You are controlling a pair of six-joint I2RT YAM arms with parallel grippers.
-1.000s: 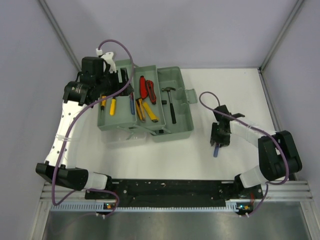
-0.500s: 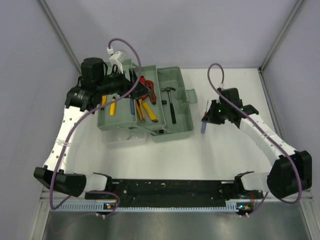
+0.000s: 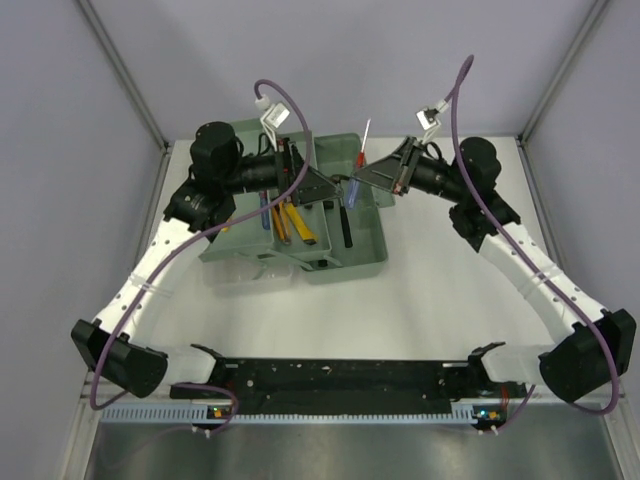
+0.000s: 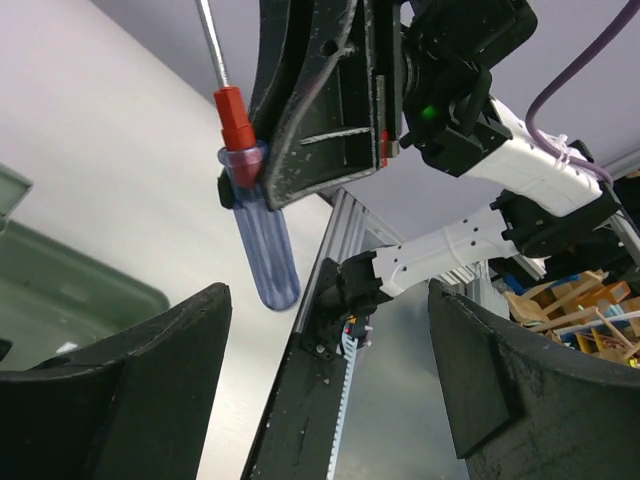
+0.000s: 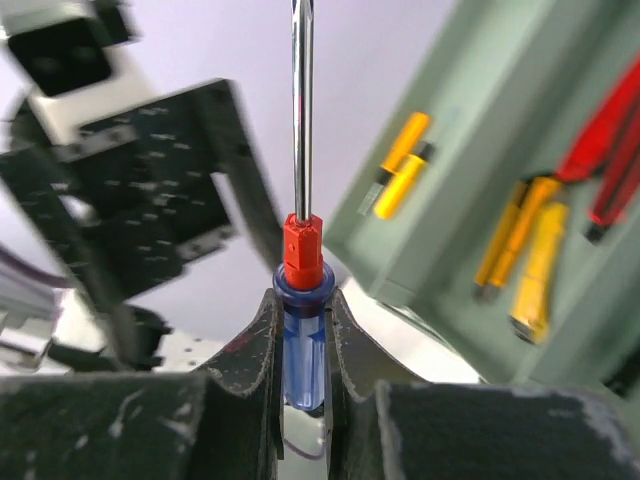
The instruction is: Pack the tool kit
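**Top view.** Grey wall panels and slanted aluminium frame posts point(image 3: 130, 90) enclose a white desk point(image 3: 450, 310). The grey-green toolbox point(image 3: 362, 255) sits open on the far left-centre of the desk, trays fanned out. A black hammer point(image 3: 346, 228) lies in the right compartment. A yellow utility knife and orange-handled pliers point(image 3: 298, 225) lie in the middle tray. Both arms reach in over the box: the left claw point(image 3: 318, 185) from the left, the right claw point(image 3: 372, 178) from the right, tips near each other. The right claw is clamped on the blue-handled screwdriver point(image 3: 353, 190) above the hammer head, shaft end away from the arm bases. The left arm covers much of the left tray. Open desk lies right of the box and along its near side, up to the black base rail point(image 3: 340, 375).

**Left wrist view.** The left claw point(image 4: 328, 300) stands wide apart and holds nothing. Ahead of it, the right claw grips the blue-handled screwdriver point(image 4: 268, 255) just below the red collar, and the rest of the handle hangs free. One toolbox corner shows at lower left.

**Right wrist view.** The right claw point(image 5: 303, 340) presses both sides of the blue handle, with the shaft running straight up the frame. Left of the shaft is a blurred black shape, probably the left claw. To the right, the toolbox point(image 5: 500, 90) shows yellow handles and red pliers point(image 5: 610, 130).
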